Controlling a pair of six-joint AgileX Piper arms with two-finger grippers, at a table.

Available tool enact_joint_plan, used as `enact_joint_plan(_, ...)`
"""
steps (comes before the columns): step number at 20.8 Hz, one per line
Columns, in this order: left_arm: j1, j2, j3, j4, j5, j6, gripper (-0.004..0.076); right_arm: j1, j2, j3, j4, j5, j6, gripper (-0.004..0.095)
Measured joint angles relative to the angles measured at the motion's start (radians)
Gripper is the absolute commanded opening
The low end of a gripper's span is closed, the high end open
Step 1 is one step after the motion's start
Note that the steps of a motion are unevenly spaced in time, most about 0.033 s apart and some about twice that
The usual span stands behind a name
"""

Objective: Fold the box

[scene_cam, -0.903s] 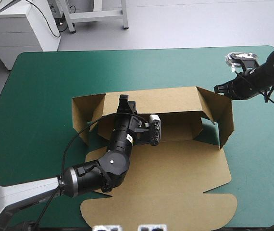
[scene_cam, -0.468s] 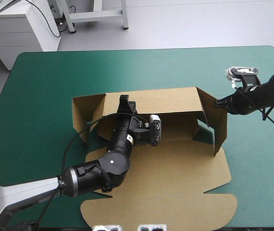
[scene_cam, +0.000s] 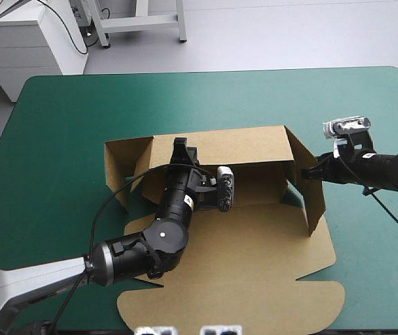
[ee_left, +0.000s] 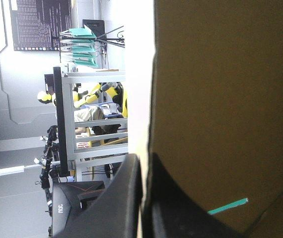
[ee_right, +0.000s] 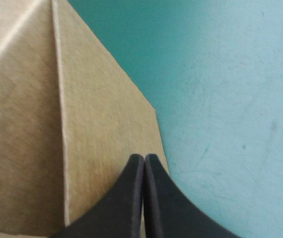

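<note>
So the box (ee_right: 97, 124) was plain matt brown cardboard, a bit fibrous up close. The tabletop (scene_cam: 73, 139) cover looked smooth, matt teal-green; the right tool (ee_right: 144, 157) was smooth black, plastic-looking.

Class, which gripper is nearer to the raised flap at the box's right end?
Right. The right gripper sits against that flap from outside; the left gripper is far off along the back wall, near the left end of the box.

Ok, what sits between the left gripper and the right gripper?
Only the box: its raised right wall stands between the left gripper and the right gripper, shown in the high view.
</note>
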Motion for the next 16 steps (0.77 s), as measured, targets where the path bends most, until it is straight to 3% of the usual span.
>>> enact_joint_plan(3,0.000,0.000,0.000,0.000,0.000,0.000,-0.0008,0.000,-0.008,0.037,0.165,0.012,-0.166,-0.0020)
enact_joint_plan(5,0.000,0.000,0.000,-0.001,0.000,0.000,-0.0008,0.000,-0.028,0.071,0.190,0.030,-0.215,-0.0020)
enact_joint_plan(16,0.000,0.000,0.000,-0.003,-0.001,0.000,-0.0008,0.000,-0.101,0.160,0.188,0.084,-0.339,0.0010)
